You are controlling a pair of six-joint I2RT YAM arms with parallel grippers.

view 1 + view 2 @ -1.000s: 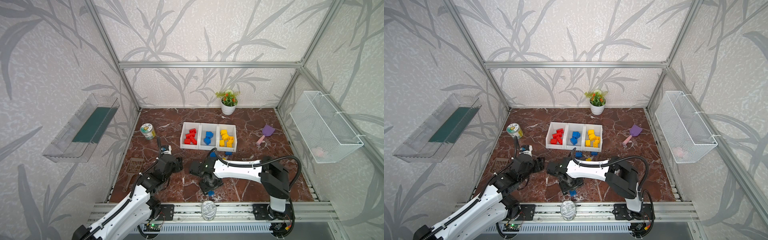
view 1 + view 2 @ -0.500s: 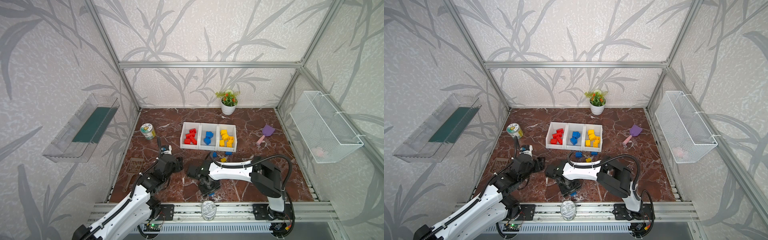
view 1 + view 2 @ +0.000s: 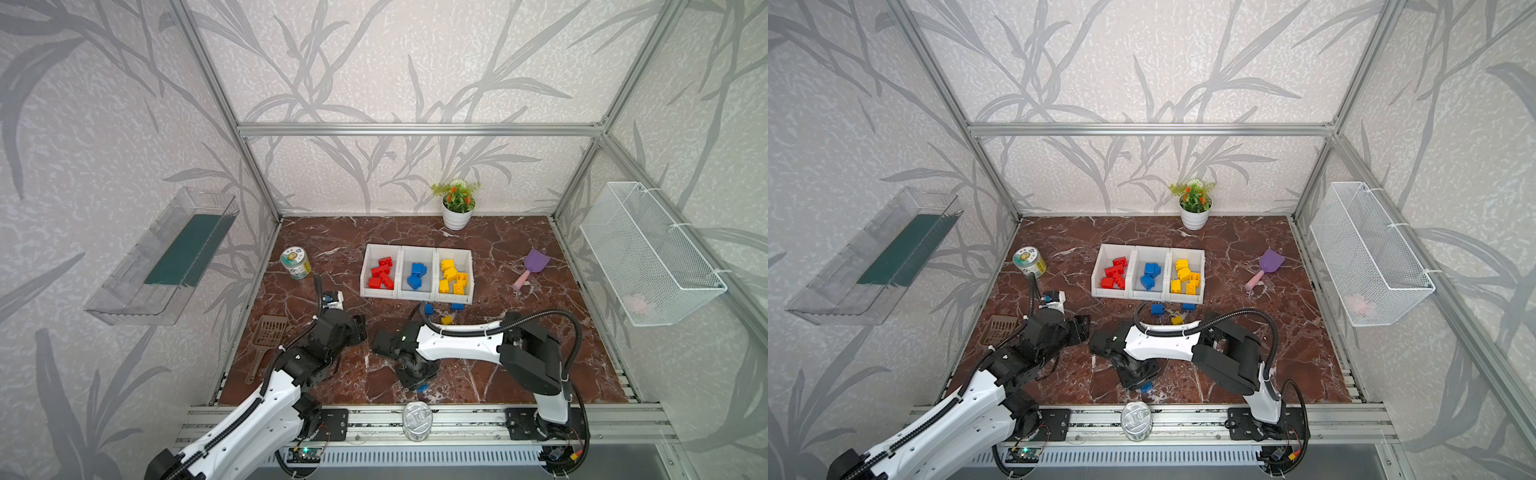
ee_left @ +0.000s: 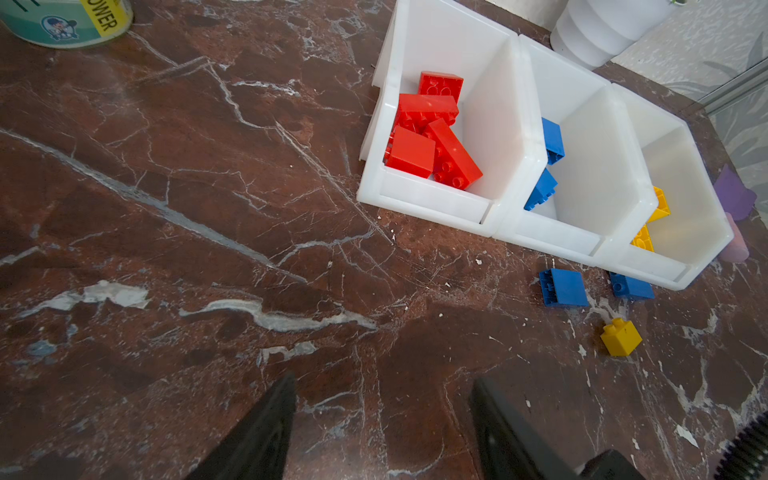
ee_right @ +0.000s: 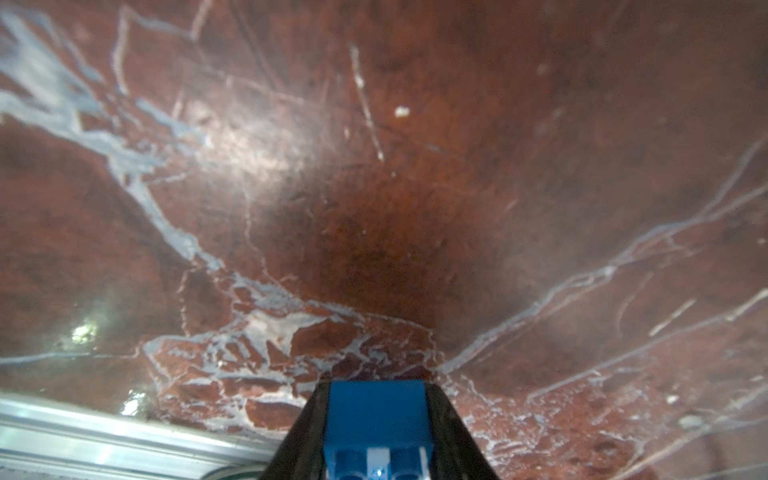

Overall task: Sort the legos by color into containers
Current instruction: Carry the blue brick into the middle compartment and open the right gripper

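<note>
The three white containers (image 3: 378, 292) (image 3: 1111, 293) (image 4: 432, 203) stand in a row mid-table. Red legos (image 3: 381, 272) fill the left one, blue legos (image 3: 417, 274) the middle, yellow legos (image 3: 453, 276) the right. In front of them lie two loose blue legos (image 3: 429, 308) (image 3: 457, 306) and a small yellow lego (image 3: 446, 319) (image 4: 620, 337). Near the table's front edge, my right gripper (image 3: 419, 383) (image 5: 376, 386) is shut on a blue lego (image 3: 422, 388) (image 5: 376, 419) low over the marble. My left gripper (image 3: 359, 328) (image 4: 383, 380) hovers open and empty, left of centre.
A tin can (image 3: 295, 262) and a brown scoop (image 3: 268, 332) sit at the left. A purple scoop (image 3: 532, 268) lies at the right and a plant pot (image 3: 456, 208) at the back. A metal can (image 3: 417, 419) rests on the front rail. A wire basket (image 3: 648, 253) and a clear tray (image 3: 166, 257) hang on the walls.
My right gripper has shut on the blue lego near the front edge, and its arm has drawn in slightly. The left arm has not moved.
</note>
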